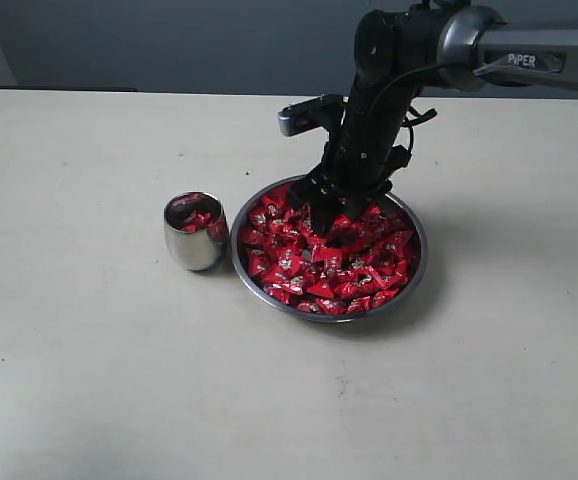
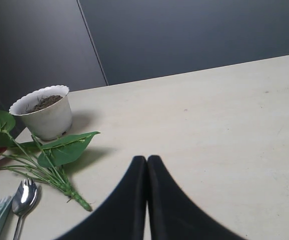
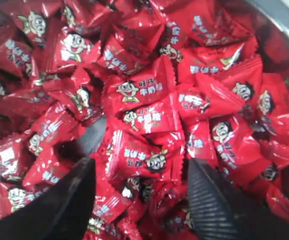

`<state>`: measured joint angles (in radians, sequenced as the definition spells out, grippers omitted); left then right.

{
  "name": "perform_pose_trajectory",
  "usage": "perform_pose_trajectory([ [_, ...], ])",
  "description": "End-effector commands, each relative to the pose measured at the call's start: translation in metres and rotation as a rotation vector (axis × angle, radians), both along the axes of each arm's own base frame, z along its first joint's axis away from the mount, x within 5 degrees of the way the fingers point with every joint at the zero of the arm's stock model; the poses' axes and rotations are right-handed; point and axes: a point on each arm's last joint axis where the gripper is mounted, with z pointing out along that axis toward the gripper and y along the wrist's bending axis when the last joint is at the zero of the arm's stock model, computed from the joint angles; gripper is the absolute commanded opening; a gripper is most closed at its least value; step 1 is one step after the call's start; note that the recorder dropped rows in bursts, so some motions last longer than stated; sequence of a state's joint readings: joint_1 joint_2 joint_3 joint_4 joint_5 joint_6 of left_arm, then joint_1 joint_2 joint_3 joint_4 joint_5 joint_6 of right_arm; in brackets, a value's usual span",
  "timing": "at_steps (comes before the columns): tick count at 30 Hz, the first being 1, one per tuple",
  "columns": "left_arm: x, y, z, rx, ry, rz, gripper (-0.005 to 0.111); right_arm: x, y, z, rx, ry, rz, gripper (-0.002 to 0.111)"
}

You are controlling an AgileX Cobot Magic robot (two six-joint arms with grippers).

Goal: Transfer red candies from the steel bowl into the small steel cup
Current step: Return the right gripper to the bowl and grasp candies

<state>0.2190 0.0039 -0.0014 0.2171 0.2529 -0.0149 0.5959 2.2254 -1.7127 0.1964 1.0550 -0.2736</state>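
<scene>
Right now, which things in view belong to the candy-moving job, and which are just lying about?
In the job: red candies, steel bowl, small steel cup, right gripper.
Lying about: white pot, leafy sprig, spoon, left gripper.

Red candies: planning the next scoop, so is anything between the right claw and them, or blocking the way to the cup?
Nothing visible. The open right claw sits right on the candies in the bowl, and the cup stands close beside the bowl with nothing between them.
</scene>
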Motion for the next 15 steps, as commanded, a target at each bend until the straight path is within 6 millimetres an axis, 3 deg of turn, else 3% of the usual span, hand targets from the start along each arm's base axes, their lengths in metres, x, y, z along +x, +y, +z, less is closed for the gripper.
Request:
perform_pose_trajectory([
  [1,0.0,0.0,0.001,0.004,-0.015,-0.005,0.0,0.005,-0.001,-0.009,-0.002,-0.023,-0.006,0.058],
  [5,0.0,0.0,0.001,0.004,-0.015,-0.005,0.0,0.006,-0.001,-0.015,-0.006,-0.019,-0.007,0.051],
  [12,0.0,0.0,0.001,0.004,-0.015,-0.005,0.0,0.005,-0.001,-0.019,-0.016,-0.002,-0.008,-0.001],
  [15,0.0,0.0,0.001,0.004,-0.015,-0.005,0.0,0.005,-0.001,-0.01,-0.004,-0.015,-0.017,0.0],
])
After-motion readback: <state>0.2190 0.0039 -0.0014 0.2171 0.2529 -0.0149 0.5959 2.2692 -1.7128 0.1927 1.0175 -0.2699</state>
